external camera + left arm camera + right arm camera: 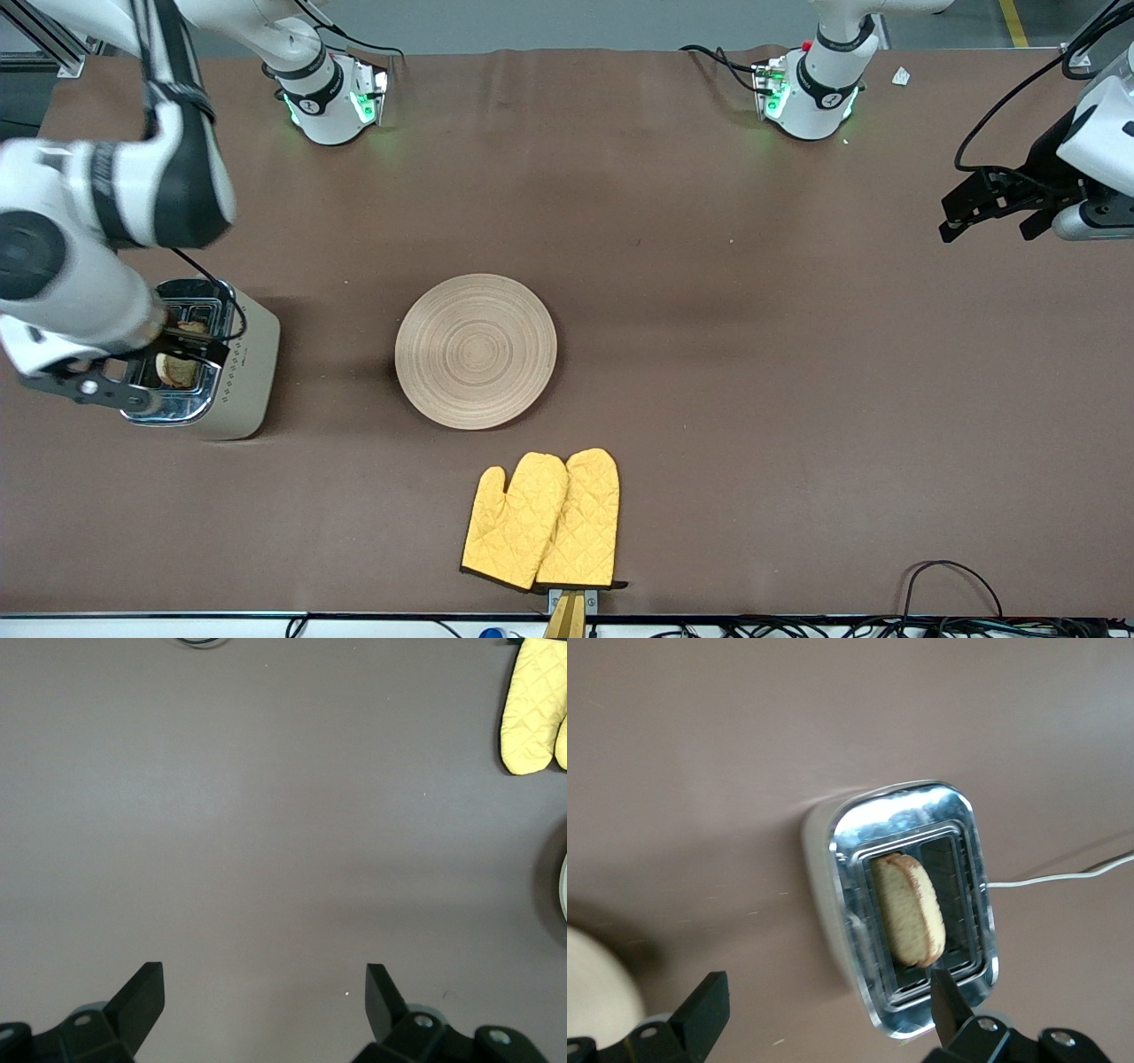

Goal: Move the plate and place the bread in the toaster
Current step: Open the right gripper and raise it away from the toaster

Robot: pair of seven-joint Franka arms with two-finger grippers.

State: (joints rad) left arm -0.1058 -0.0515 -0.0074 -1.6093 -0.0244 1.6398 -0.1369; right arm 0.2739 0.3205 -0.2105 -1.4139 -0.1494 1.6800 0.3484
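Note:
The cream toaster (246,368) stands at the right arm's end of the table. The bread (177,369) stands in one of its two slots, its top sticking out; it also shows in the right wrist view (908,908) inside the chrome top (859,828). My right gripper (182,350) hangs open and empty well above the toaster (828,992), apart from the bread. The round wooden plate (476,351) lies mid-table, bare. My left gripper (983,213) waits open and empty above the table at the left arm's end (264,979).
A pair of yellow oven mitts (542,520) lies nearer to the front camera than the plate and shows in the left wrist view (532,709). The toaster's white cord (1063,875) trails off across the brown table.

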